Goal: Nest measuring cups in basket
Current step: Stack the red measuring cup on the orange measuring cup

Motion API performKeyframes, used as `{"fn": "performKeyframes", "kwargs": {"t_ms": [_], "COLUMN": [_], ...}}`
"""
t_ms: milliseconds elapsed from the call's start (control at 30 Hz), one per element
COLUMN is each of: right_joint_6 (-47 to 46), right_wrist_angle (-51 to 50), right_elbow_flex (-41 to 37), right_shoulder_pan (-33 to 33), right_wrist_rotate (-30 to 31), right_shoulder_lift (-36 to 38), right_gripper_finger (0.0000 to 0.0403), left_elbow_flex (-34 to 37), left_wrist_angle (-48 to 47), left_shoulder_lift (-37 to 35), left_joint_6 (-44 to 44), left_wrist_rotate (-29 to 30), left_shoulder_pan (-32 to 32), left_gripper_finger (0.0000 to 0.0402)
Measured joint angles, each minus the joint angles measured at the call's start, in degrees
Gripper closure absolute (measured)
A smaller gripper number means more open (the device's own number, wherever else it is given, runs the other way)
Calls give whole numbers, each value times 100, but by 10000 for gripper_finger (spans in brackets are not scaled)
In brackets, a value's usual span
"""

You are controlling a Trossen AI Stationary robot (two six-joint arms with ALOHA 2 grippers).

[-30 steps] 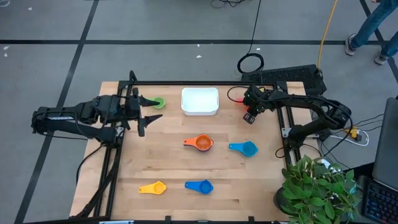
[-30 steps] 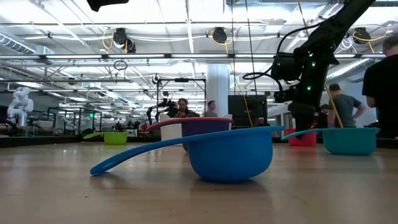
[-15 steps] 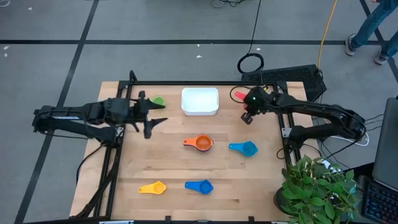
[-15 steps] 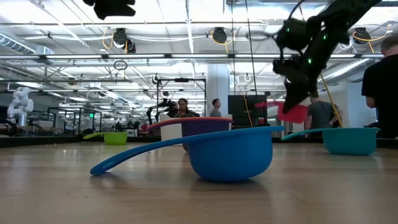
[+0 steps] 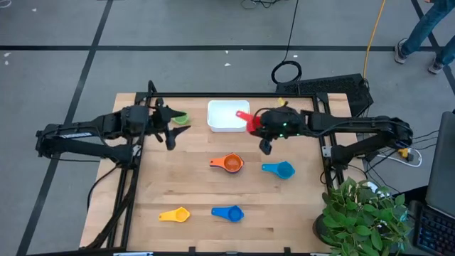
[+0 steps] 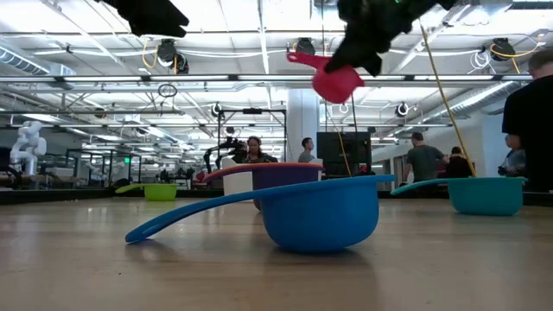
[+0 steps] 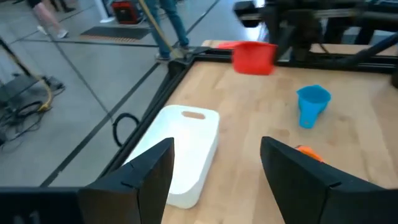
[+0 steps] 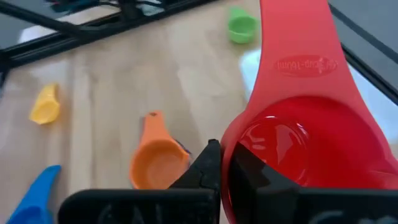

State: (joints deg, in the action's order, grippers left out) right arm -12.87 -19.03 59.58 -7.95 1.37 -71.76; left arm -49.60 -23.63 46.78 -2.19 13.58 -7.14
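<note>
The white basket (image 5: 228, 115) stands at the table's far middle. My right gripper (image 5: 260, 128) hovers just right of it, shut on the red measuring cup (image 5: 248, 122), which hangs high above the table in the low view (image 6: 337, 81). My left gripper (image 5: 170, 129) is open in the air left of the basket, beside the green cup (image 5: 181, 117). Resting on their bases on the table are an orange cup (image 5: 231, 163), a light blue cup (image 5: 279, 169), a yellow cup (image 5: 175, 214) and a blue cup (image 5: 228, 212). My right gripper grips the red cup's wall (image 8: 231, 144) on the side opposite its handle, one finger inside the bowl and one outside (image 8: 210, 163). The fingers slant down from the table's right side. The cup is lifted clear and tilted, its handle (image 8: 298, 56) pointing away toward the basket.
The dark frame rails (image 5: 213, 95) run along the table's far edge and down both sides. A potted plant (image 5: 359, 213) stands at the near right corner. In the low view people stand in the room beyond the table.
My right gripper has lifted the red cup off the table at the far right, then swung up and toward the table's left, tipping toward level, until the cup hangs by the basket's right side. My left gripper has shifted slightly toward the basket.
</note>
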Motion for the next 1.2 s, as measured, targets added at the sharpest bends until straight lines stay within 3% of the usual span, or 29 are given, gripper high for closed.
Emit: {"fn": "performKeyframes", "kwargs": {"t_ms": [267,600,800,1200], "right_joint_6": [334,412,311,329], "right_wrist_angle": [84,169,541,501], "right_elbow_flex": [909,1112,1112,1116], "right_shoulder_pan": [628,1084,1187,1187], "right_wrist_rotate": [-13,-17,-449,-460], "right_shoulder_lift": [-1298,-2273,-2602,-2830], "right_gripper_finger": [402,403,403,403], "left_elbow_flex": [0,0,0,0], "left_wrist_angle": [-362,-790,-788,-785], "left_shoulder_lift": [0,0,0,0], "left_joint_6": [99,246,248,270], "left_wrist_rotate": [-11,-24,-24,-24], "left_shoulder_pan": [-348,-552,-554,-555], "left_gripper_finger": [160,160,160,160]}}
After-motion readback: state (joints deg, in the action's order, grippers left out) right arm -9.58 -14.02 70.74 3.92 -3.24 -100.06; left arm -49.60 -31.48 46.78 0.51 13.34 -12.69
